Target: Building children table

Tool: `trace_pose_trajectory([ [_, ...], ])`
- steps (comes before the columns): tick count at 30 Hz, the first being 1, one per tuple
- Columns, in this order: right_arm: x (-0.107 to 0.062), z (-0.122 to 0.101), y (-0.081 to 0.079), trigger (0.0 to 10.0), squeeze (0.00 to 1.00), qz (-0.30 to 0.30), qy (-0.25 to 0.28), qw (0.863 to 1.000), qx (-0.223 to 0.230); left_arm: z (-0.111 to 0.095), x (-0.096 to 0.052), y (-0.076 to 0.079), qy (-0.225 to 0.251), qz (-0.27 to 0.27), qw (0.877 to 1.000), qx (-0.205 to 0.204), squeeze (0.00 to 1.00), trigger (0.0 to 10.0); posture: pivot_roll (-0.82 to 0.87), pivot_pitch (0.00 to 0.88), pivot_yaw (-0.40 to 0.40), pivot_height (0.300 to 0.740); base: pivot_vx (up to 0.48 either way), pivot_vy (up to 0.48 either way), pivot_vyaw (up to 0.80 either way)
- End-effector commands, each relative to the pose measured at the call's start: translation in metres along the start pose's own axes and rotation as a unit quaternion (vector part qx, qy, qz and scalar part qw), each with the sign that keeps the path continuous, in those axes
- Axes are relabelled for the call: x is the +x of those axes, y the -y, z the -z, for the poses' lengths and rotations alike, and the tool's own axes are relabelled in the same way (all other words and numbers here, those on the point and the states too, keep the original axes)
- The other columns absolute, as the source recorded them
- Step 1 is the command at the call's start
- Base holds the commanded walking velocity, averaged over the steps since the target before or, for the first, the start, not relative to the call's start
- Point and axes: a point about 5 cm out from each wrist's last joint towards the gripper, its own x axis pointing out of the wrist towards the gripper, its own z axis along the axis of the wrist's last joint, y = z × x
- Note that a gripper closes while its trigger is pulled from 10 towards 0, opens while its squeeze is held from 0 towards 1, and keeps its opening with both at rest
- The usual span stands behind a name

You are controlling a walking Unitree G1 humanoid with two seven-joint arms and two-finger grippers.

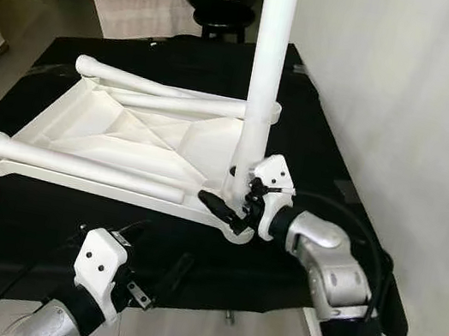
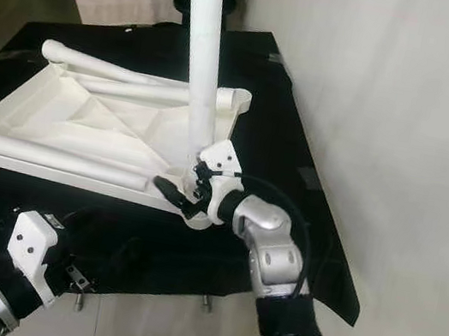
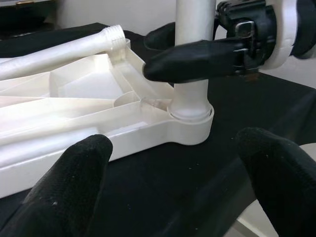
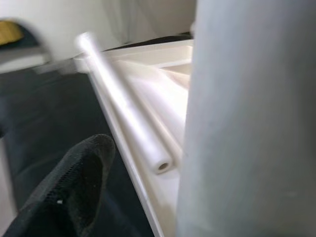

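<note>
White plastic throughout: one upturned tabletop (image 1: 117, 136) lies mid-cloth, with one leg (image 1: 267, 71) upright in its 4 o'clock corner socket and three loose legs (image 1: 86, 165) lying on it. Right gripper (image 1: 235, 196) clamps the upright leg; left gripper (image 3: 173, 173) hovers open at 6 o'clock. Black cloth (image 1: 15, 218), white wall (image 1: 411, 96) at 3 o'clock.

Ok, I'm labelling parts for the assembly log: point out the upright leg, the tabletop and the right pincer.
upright leg (image 1: 265, 79): left eye view, mid-shaft above the socket.
tabletop (image 1: 125, 137): left eye view, ribbed underside of the panel.
right pincer (image 1: 231, 206): left eye view, between its fingertips, closed round the leg's base.
</note>
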Motion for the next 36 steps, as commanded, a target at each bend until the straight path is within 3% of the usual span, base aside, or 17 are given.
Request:
trace_pose_trajectory([
  [1, 0.007, 0.000, -0.008, 10.0, 0.00, -0.085, -0.012, 0.996, -0.029, 0.005, -0.002, -0.001, -0.014, -0.002, 1.000, 0.001, 0.00, 10.0, -0.07, 0.100, 0.072, 0.740, 0.000, 0.000, 0.00],
  [5, 0.006, 0.004, -0.005, 10.0, 0.00, -0.128, -0.028, 0.991, -0.038, 0.005, -0.002, 0.000, -0.014, -0.002, 1.000, 0.001, 0.00, 10.0, -0.06, 0.099, 0.068, 0.740, 0.000, 0.000, 0.00],
  [10, 0.007, -0.001, 0.004, 10.0, 0.00, -0.167, -0.016, 0.986, -0.015, 0.003, -0.004, 0.000, -0.013, -0.010, 1.000, 0.001, 0.00, 10.0, -0.05, 0.109, 0.066, 0.740, 0.000, 0.000, 0.00],
  [11, 0.007, -0.001, 0.006, 2.5, 0.00, -0.174, -0.012, 0.985, -0.010, 0.003, -0.005, 0.000, -0.014, -0.012, 1.000, 0.000, 0.00, 10.0, -0.05, 0.111, 0.065, 0.740, 0.000, 0.000, 0.00],
  [12, 0.008, -0.002, 0.008, 0.0, 0.00, -0.179, -0.006, 0.984, 0.000, 0.003, -0.005, 0.001, -0.014, -0.012, 1.000, 0.000, 0.00, 10.0, -0.05, 0.113, 0.063, 0.740, 0.000, 0.000, 0.00],
  [19, 0.007, 0.003, 0.012, 0.0, 0.00, -0.186, 0.003, 0.982, 0.018, 0.003, -0.004, 0.004, -0.012, -0.010, 1.000, -0.003, 0.00, 10.0, -0.05, 0.124, 0.054, 0.740, 0.000, 0.000, 0.00],
  [26, -0.002, 0.011, 0.017, 0.0, 0.00, -0.142, -0.001, 0.990, 0.027, 0.003, -0.004, 0.003, -0.010, -0.012, 1.000, -0.006, 0.00, 10.0, -0.05, 0.123, 0.047, 0.740, 0.000, 0.000, 0.00],
  [28, -0.010, 0.018, 0.024, 0.0, 0.00, -0.084, -0.023, 0.996, 0.022, 0.003, -0.003, 0.003, -0.010, -0.013, 1.000, -0.006, 0.00, 10.0, -0.05, 0.127, 0.040, 0.740, 0.000, 0.000, 0.00],
  [30, -0.014, 0.027, 0.028, 0.0, 0.00, 0.037, -0.043, 0.997, 0.057, 0.003, -0.004, 0.002, -0.010, -0.015, 1.000, -0.005, 0.00, 10.0, -0.05, 0.127, 0.032, 0.740, 0.000, 0.000, 0.00],
  [31, -0.015, 0.038, 0.031, 0.0, 0.00, 0.175, -0.081, 0.978, 0.079, 0.003, -0.004, 0.000, -0.010, -0.017, 1.000, -0.004, 0.00, 10.0, -0.07, 0.130, 0.042, 0.740, 0.000, 0.000, 0.00],
  [32, -0.019, 0.050, 0.013, 0.0, 0.00, 0.250, -0.110, 0.956, 0.108, 0.003, -0.004, -0.002, -0.010, -0.021, 1.000, -0.003, 0.00, 10.0, -0.08, 0.134, 0.047, 0.740, 0.000, 0.000, 0.00],
  [33, -0.019, 0.050, 0.013, 0.0, 0.00, 0.250, -0.110, 0.956, 0.108, 0.003, -0.004, -0.002, -0.010, -0.021, 1.000, -0.003, 0.00, 10.0, -0.08, 0.134, 0.047, 0.740, 0.000, 0.000, 0.00],
  [35, -0.022, 0.055, -0.021, 0.0, 0.00, 0.280, -0.131, 0.944, 0.116, 0.003, -0.004, -0.004, -0.010, -0.024, 1.000, -0.004, 0.00, 10.0, -0.08, 0.131, 0.049, 0.740, 0.000, 0.000, 0.00],
  [36, -0.016, 0.052, -0.032, 0.0, 0.00, 0.256, -0.120, 0.952, 0.120, 0.004, -0.004, -0.004, -0.010, -0.025, 1.000, -0.004, 0.00, 10.0, -0.08, 0.121, 0.052, 0.740, 0.000, 0.000, 0.00],
])
